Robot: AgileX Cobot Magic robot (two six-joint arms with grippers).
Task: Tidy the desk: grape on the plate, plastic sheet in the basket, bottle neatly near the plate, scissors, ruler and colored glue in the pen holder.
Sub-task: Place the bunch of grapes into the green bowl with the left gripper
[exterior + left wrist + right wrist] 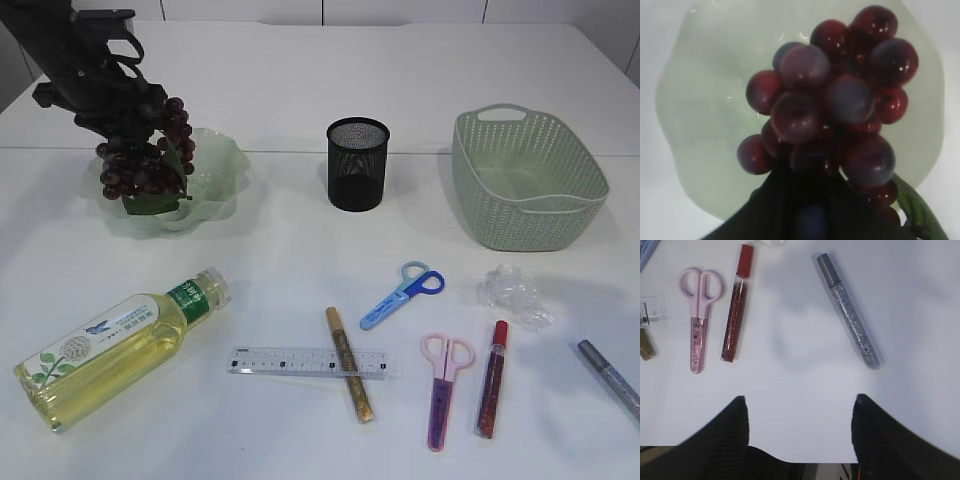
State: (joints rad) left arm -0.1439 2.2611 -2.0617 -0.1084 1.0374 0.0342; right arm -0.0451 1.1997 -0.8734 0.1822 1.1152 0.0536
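My left gripper (118, 112) is shut on the stem of a dark red grape bunch (145, 160), which hangs over the left part of the pale green plate (218, 165). In the left wrist view the grape bunch (835, 105) fills the middle above the plate (705, 110), with the jaws (810, 205) dark at the bottom. My right gripper (800, 405) is open and empty over bare table, below the pink scissors (697, 320), red glue (737, 305) and silver glue (850, 312). The clear ruler (305, 362) lies over the gold glue (349, 363).
The bottle (120, 345) lies on its side at the front left. The black mesh pen holder (357, 163) stands mid-table, the green basket (525, 178) to its right. The crumpled plastic sheet (512, 293) and the blue scissors (402, 294) lie in front of them.
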